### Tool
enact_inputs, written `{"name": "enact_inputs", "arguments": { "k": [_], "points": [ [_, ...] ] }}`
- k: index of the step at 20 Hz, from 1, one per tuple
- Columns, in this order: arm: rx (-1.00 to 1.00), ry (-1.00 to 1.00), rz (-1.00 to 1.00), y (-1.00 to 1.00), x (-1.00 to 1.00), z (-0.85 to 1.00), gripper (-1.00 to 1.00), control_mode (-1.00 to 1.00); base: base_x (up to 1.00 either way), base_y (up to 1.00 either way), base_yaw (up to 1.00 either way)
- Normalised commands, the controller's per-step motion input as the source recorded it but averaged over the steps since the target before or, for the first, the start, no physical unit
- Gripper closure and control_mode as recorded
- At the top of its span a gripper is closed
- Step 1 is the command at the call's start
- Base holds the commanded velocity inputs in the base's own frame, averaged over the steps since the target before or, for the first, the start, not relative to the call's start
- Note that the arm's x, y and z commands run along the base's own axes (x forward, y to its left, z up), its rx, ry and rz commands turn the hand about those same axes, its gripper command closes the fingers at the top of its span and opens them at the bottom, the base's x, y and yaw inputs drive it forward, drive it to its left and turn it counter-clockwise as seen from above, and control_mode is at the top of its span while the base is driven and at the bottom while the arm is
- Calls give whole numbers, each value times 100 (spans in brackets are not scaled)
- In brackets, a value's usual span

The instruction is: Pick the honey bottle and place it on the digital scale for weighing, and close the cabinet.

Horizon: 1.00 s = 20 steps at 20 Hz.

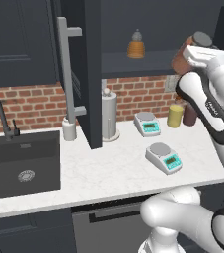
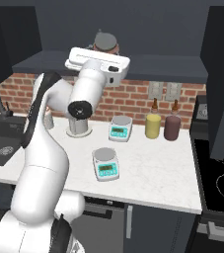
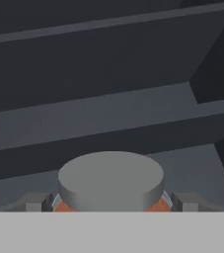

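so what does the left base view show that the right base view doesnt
Left base view alone: the small orange beehive-shaped bottle on the cabinet shelf, the open dark charcoal cabinet door edge-on with its grey bar handle. Right base view alone: the black stovetop. Both: the reddish-brown grey-lidded honey bottle tilted by the gripper, two white scales, the nearer low one bare, and the sink.

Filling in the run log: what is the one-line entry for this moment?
phase: carry | hand: around reddish-brown grey-lidded honey jar, lifted from cabinet shelf | white round-plate digital scale: bare | dark cabinet door: open
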Motion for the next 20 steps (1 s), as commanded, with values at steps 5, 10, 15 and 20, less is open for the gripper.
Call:
{"name": "enact_inputs", "arguments": {
  "k": [5,10,15,20],
  "points": [
    [0,25,2,0,-96,19,100,-100,0,0,0],
    [-2,40,11,0,-26,-59,100,-100,0,0,0],
    [-4,16,17,0,-4,-71,100,-100,0,0,0],
    [-2,5,16,0,0,-61,100,-100,0,0,0]
  ]
}}
